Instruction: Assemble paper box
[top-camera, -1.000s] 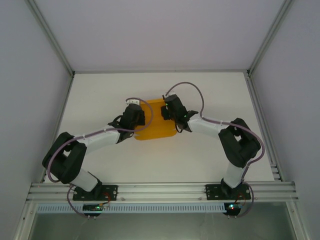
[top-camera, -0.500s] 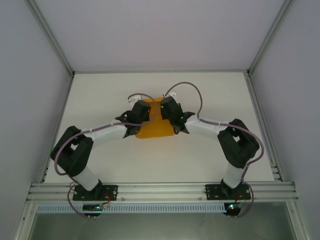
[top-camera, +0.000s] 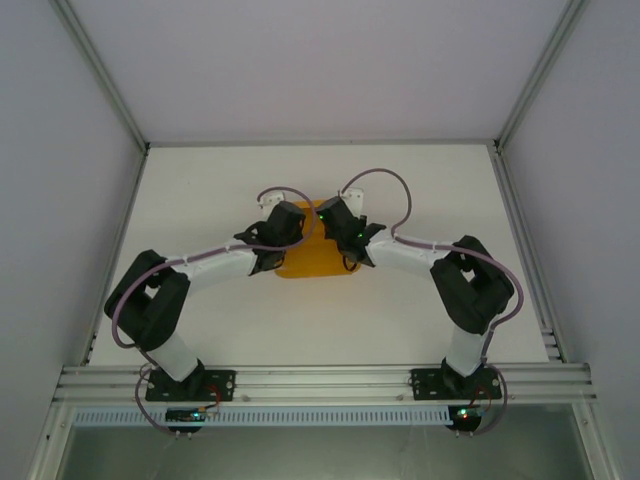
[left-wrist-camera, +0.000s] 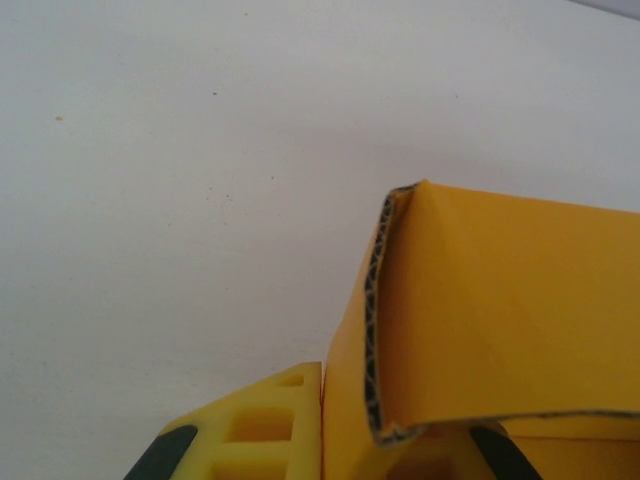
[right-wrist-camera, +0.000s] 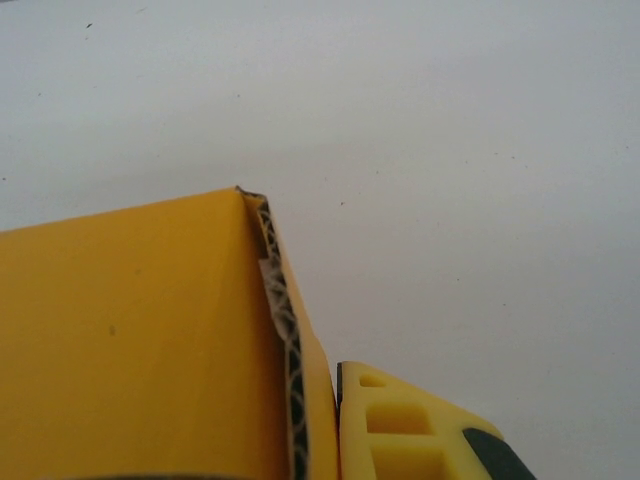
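On the white bench (top-camera: 200, 190), the paper box (top-camera: 312, 262) lies between both hands, long axis unclear, flaps upturned. Left hand (top-camera: 285, 218) and right hand (top-camera: 335, 220), jaws narrow, each pinch a flap edge.

We get soft, even light thruout; desk (top-camera: 300, 320) bright white, walls (top-camera: 60, 200) dimmer. Wrist cams: faint shadow beside the paper box (left-wrist-camera: 500, 300), bottom edge slightly blurred.

1 high camera looks down; 2 wrist cameras sit close; all share the paper box (top-camera: 312, 263).
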